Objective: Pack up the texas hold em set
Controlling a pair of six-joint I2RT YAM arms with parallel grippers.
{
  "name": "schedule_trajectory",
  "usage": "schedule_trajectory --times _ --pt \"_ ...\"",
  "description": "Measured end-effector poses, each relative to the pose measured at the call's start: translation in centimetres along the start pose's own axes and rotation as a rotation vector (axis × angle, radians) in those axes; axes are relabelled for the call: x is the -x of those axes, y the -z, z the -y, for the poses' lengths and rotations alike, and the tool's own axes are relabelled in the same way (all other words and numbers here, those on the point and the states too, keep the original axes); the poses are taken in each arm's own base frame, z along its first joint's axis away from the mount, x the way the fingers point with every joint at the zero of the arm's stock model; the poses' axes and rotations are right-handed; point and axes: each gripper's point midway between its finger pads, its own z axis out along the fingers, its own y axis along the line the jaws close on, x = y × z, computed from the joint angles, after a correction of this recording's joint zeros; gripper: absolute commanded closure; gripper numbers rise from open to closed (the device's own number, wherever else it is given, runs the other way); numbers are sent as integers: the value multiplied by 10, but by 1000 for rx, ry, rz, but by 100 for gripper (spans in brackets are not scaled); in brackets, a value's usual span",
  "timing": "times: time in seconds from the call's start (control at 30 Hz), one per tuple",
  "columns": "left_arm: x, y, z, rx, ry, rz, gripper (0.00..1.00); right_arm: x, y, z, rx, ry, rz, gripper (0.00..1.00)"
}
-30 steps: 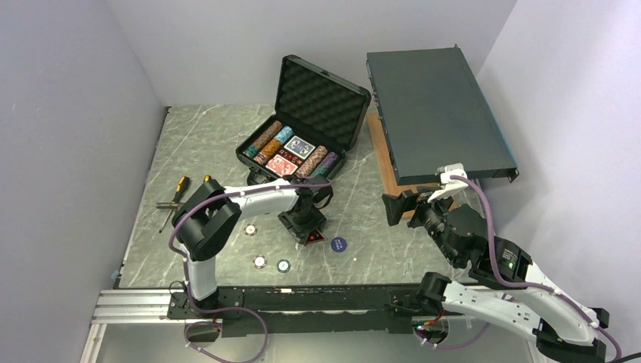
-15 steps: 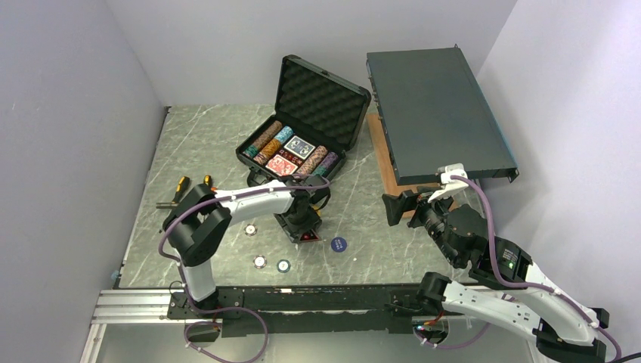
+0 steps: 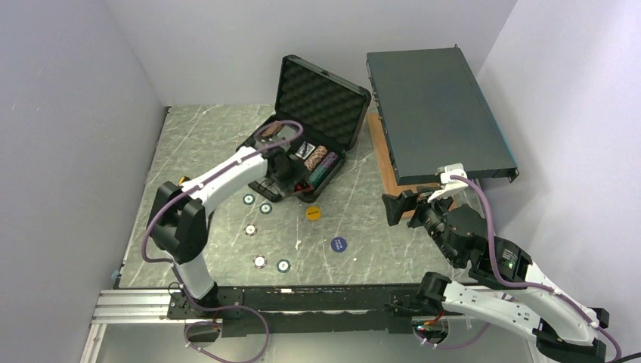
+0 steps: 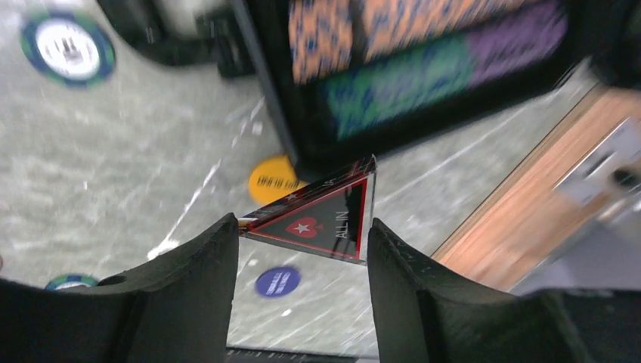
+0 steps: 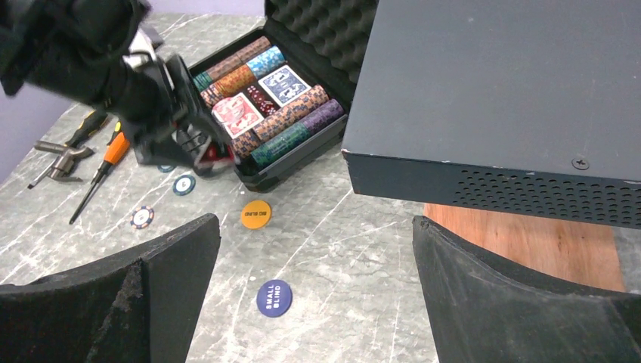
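The black foam-lined case stands open at the back, with rows of chips and card decks inside. My left gripper is at the case's front edge, shut on the red-edged black "ALL IN" triangle, held above the table; it also shows in the right wrist view. A yellow round button and a blue "SMALL BLIND" button lie on the table. Several loose chips lie to the left front. My right gripper is open and empty, right of the buttons.
A large flat dark grey metal box rests tilted on a wooden board at the right. Orange-handled screwdrivers and pliers lie at the table's left side.
My left gripper has lifted the triangle off the table and carried it back-left to the case's front edge. The yellow button and two chips now show. The right arm has not moved.
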Motion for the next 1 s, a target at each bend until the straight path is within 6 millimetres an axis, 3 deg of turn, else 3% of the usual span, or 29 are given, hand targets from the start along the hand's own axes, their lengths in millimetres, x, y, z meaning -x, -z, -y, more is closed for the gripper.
schedule_trajectory --times 0.07,0.23,0.37,0.67,1.0 --pt "28 5 11 -22 44 34 69 0 0 0 0 0 1 0" --pt "102 -15 44 -45 130 125 70 -4 -1 0 -2 5 -7 0" --pt "135 -43 72 -60 134 148 70 -8 -3 0 -5 6 -15 0" --pt "146 -91 72 -34 149 135 67 -14 -4 2 -17 15 -23 0" --pt "150 -109 87 -84 164 122 60 -14 -7 1 -21 21 -24 0"
